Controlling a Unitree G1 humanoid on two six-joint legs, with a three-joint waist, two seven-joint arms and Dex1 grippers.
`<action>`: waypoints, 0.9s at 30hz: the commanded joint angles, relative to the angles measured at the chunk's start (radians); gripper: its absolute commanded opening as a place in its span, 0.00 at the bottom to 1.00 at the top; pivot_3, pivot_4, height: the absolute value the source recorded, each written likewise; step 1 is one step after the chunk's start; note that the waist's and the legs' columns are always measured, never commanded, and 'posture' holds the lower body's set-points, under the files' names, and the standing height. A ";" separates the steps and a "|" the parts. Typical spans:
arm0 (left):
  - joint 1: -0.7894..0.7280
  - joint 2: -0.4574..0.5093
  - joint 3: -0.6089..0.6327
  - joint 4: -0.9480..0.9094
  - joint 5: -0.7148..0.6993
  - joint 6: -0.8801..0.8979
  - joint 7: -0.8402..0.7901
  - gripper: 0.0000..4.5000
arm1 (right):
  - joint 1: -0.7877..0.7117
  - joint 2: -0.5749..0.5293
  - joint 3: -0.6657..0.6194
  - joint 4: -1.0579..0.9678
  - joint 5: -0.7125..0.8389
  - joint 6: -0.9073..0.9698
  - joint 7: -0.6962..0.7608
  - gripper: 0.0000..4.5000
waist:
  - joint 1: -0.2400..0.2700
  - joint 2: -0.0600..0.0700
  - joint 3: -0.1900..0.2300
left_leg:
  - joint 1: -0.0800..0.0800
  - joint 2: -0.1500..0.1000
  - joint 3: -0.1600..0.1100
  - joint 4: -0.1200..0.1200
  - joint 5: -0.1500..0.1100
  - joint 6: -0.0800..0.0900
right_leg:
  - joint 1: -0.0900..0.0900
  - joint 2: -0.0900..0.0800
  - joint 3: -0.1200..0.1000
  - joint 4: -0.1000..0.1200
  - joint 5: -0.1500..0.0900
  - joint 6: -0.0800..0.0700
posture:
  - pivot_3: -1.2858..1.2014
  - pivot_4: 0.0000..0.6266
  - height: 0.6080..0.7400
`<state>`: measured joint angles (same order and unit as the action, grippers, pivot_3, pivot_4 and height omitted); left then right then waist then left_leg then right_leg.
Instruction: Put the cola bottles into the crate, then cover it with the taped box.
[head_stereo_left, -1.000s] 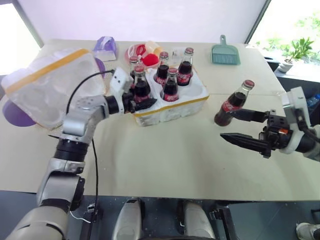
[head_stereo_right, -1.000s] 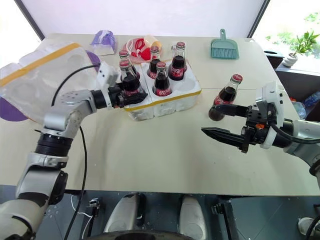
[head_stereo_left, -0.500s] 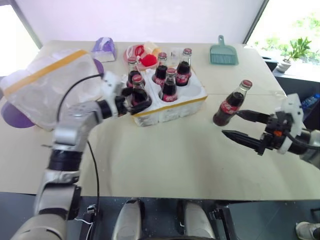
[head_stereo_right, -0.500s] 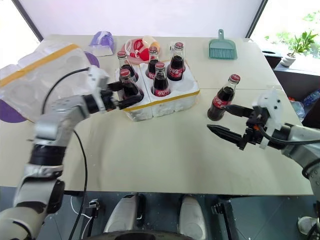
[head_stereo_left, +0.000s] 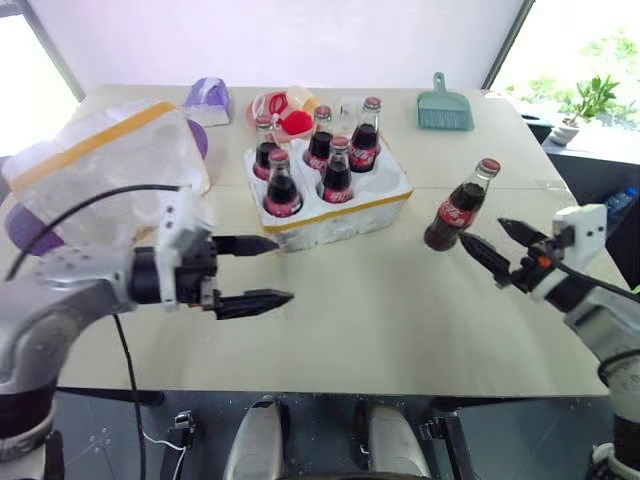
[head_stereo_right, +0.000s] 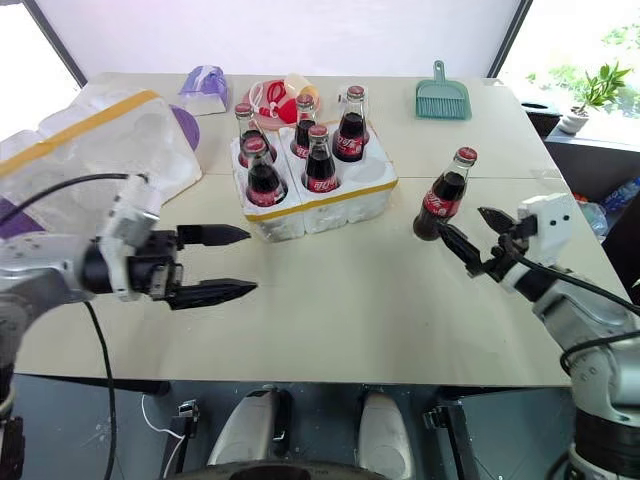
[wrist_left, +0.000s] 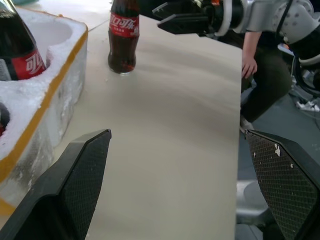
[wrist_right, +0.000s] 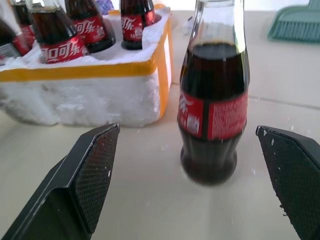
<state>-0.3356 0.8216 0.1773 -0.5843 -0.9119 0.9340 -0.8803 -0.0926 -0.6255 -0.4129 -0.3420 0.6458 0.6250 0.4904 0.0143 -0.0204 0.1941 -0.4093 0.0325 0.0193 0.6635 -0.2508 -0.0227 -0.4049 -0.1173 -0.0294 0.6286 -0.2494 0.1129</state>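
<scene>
Your left tool hangs spread wide, empty, near the crate; your right tool, also spread, seemingly just short of the lone cola bottle.

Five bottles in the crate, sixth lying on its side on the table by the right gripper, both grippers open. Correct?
Not quite: the sixth bottle stands upright, as the right eye view shows. The rest holds: five in the crate, left gripper and right gripper open.

White Chinese Coca-Cola lettering, 可口可乐, stands on the red label of the lone cola bottle on the desk and on the labels of the cola bottles in the crate.
</scene>
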 joint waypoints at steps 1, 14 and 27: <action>-0.051 -0.047 -0.048 0.023 0.061 -0.070 0.048 0.99 | -0.060 0.016 0.036 0.065 -0.055 -0.059 -0.011 1.00 | -0.001 0.000 0.000 | 0.000 0.000 0.000 0.000 0.000 0.000 | 0.000 0.000 0.000 0.000 0.000 0.000 | 0.52 0.24 0.97; -0.093 -0.088 -0.088 0.059 0.090 -0.115 0.052 0.99 | -0.233 0.075 0.111 0.291 -0.087 -0.118 0.047 1.00 | -0.005 0.000 0.000 | 0.000 0.000 0.000 -0.001 0.000 0.000 | -0.001 0.000 0.000 0.001 0.002 0.004 | 0.52 0.24 0.97; -0.108 -0.095 -0.095 0.061 0.100 -0.123 0.068 1.00 | -0.347 0.057 0.077 0.328 -0.066 -0.117 0.076 0.62 | -0.005 0.002 0.001 | 0.000 0.000 0.000 -0.001 0.000 0.000 | -0.002 0.000 0.000 0.001 0.002 0.005 | 0.52 0.24 0.97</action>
<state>-0.4354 0.7307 0.0696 -0.5024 -0.8153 0.8362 -0.8204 -0.4071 -0.5478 -0.2895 0.0749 0.5335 0.5091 0.5618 0.0093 -0.0187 0.1953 -0.4096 0.0327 0.0194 0.6620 -0.2509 -0.0224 -0.4067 -0.1169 -0.0297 0.6294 -0.2471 0.1175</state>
